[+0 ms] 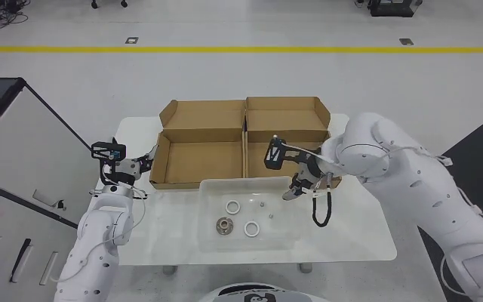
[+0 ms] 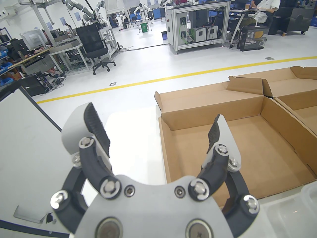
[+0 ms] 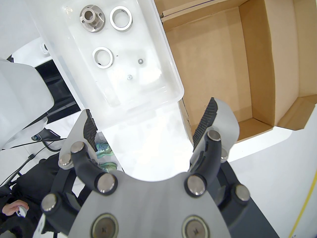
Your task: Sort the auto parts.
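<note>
A clear plastic tray (image 1: pixel 281 234) at the table's front middle holds a metal flange hub (image 1: pixel 223 224) (image 3: pixel 92 18), two pale rings (image 1: pixel 233 205) (image 1: pixel 252 228) (image 3: pixel 120 18) (image 3: pixel 103 57), a small nut (image 3: pixel 140 61) and a small screw (image 3: pixel 129 77). My right gripper (image 1: pixel 291 193) (image 3: pixel 151 122) hangs open and empty over the tray's right end, clear of the parts. Beside the outer wall of the left cardboard box (image 1: pixel 202 162) (image 2: pixel 223 149), at the table's left side, my left gripper (image 1: pixel 146 162) (image 2: pixel 158 130) is open and empty.
Behind the tray, two open cardboard boxes stand side by side; the right box (image 1: pixel 287 124) (image 3: pixel 210 50) lies just behind my right gripper. Their flaps stand up along the far side. The tray's corner (image 2: pixel 297 211) is near my right gripper. Bare table flanks the tray.
</note>
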`<state>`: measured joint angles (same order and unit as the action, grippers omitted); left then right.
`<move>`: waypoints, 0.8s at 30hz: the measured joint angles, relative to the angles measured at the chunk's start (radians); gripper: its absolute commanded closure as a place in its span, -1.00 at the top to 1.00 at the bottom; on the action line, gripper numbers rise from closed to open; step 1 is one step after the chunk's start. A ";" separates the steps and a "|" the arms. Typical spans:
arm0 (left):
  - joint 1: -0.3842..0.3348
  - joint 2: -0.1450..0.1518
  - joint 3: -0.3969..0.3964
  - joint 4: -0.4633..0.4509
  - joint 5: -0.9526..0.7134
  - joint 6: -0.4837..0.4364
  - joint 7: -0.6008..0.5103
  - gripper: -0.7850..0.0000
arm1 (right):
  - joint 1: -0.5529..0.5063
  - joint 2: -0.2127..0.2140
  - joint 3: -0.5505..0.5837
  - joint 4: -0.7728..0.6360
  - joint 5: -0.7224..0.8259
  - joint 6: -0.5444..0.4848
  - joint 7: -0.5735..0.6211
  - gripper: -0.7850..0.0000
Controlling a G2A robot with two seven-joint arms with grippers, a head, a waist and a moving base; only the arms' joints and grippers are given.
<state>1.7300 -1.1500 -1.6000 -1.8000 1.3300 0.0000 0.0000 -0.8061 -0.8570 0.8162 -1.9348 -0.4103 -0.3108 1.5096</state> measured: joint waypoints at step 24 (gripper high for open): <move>0.000 0.000 0.000 0.000 0.000 0.000 0.000 1.00 | 0.228 -0.081 -0.417 -0.009 -0.095 0.032 0.026 1.00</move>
<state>1.7300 -1.1500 -1.6000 -1.8000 1.3300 0.0000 0.0000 -0.5776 -0.9382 0.3991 -1.9438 -0.5049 -0.2789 1.5359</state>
